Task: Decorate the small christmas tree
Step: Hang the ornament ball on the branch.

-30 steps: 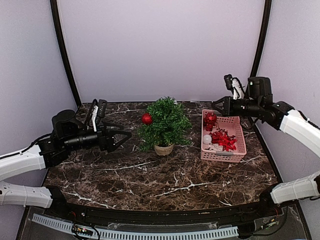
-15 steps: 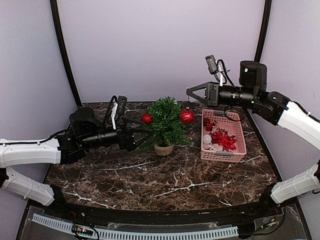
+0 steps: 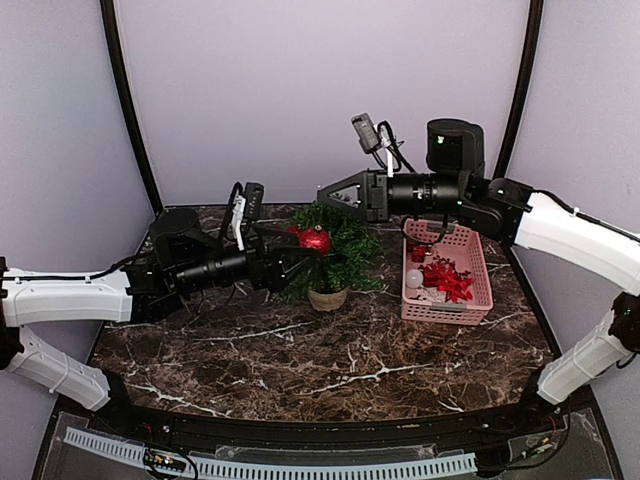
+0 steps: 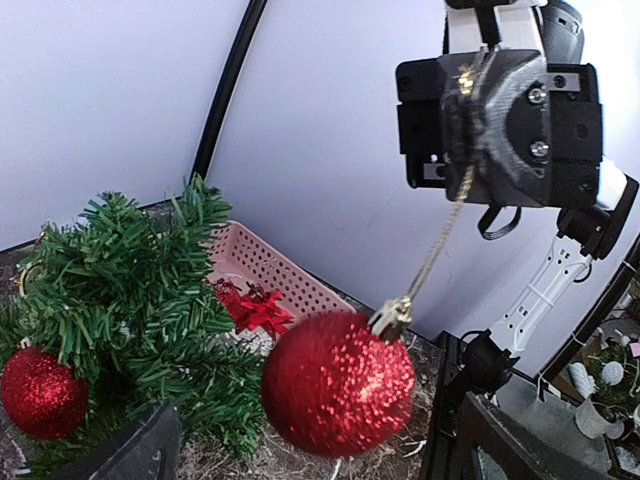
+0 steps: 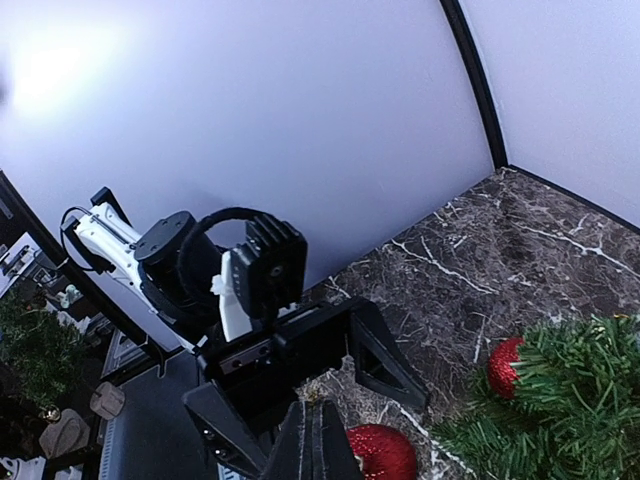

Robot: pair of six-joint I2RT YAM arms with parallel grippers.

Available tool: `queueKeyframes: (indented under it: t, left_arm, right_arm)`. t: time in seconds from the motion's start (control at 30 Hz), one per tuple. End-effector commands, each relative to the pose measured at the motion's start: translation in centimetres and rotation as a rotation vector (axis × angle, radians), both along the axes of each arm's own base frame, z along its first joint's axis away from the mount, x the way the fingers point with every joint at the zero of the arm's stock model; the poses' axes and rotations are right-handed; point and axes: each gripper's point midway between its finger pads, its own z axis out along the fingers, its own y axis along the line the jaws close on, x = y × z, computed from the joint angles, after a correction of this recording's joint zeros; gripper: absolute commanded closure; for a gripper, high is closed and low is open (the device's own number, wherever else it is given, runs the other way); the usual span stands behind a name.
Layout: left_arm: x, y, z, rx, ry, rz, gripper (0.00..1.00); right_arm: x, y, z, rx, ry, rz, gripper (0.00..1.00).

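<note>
The small christmas tree [image 3: 340, 250] stands mid-table on its tan base, with one red glitter ball [image 4: 42, 392] hung on its left side. My right gripper [image 3: 323, 191] reaches in from the right above the tree and is shut on the gold string [image 4: 432, 255] of a second red ball [image 3: 317, 240]. That ball [image 4: 338, 383] dangles at the tree's upper left. My left gripper [image 3: 296, 255] comes from the left, open, its fingers [image 5: 385, 365] spread on either side of the hanging ball and not touching it.
A pink basket [image 3: 478, 262] with red bows and a white ball sits right of the tree. Dark marble table [image 3: 300, 350] spreads in front. Both arms cross the space above the tree's left half.
The right arm swung left from above the basket to over the tree, carrying the red ball by its string. The left arm moved right toward the tree, jaws open.
</note>
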Motion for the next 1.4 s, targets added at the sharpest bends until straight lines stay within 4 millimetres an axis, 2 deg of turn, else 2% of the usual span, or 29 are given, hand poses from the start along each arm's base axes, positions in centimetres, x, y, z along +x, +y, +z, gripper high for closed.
queueKeyframes:
  t: [0.0,0.17,0.27,0.4,0.6,0.8,1.1,1.23,1.3,1.37]
  left_arm:
    - [0.4,0.2,1.4,-0.004,-0.043,0.032,0.01]
    - [-0.7,-1.0,2.0,-0.046,-0.066,-0.065,0.01]
    - [-0.5,-1.4,2.4,-0.053,-0.076,-0.075,0.01]
    - [-0.3,-1.4,2.8,-0.06,-0.09,-0.06,0.01]
    - [-1.2,-1.6,3.7,-0.112,-0.107,-0.115,0.03]
    - [-0.8,-2.2,3.5,-0.113,-0.095,-0.121,0.05]
    - [-1.0,-2.0,3.7,-0.121,-0.097,-0.124,0.07]
    - [-1.1,-1.9,3.6,-0.123,-0.094,-0.122,0.14]
    - [-1.1,-1.9,3.5,-0.124,-0.095,-0.123,0.21]
    - [-1.1,-1.9,3.5,-0.125,-0.095,-0.12,0.22]
  right_arm:
    - [-1.5,1.2,3.9,0.102,-0.06,0.074,1.0]
    - [-1.9,1.9,4.0,0.113,-0.066,0.093,1.0]
    - [-1.8,1.9,3.9,0.113,-0.067,0.088,1.0]
    - [-2.1,1.9,3.9,0.116,-0.059,0.103,1.0]
    - [-2.3,2.2,3.4,0.114,-0.049,0.113,1.0]
    - [-2.4,2.3,3.3,0.118,-0.044,0.116,1.0]
    - [-2.3,2.5,2.8,0.111,-0.036,0.117,1.0]
    - [-2.3,2.6,2.5,0.105,-0.032,0.118,1.0]
    - [-2.3,2.6,2.5,0.105,-0.032,0.119,1.0]
    - [-2.4,2.6,2.5,0.103,-0.032,0.12,1.0]
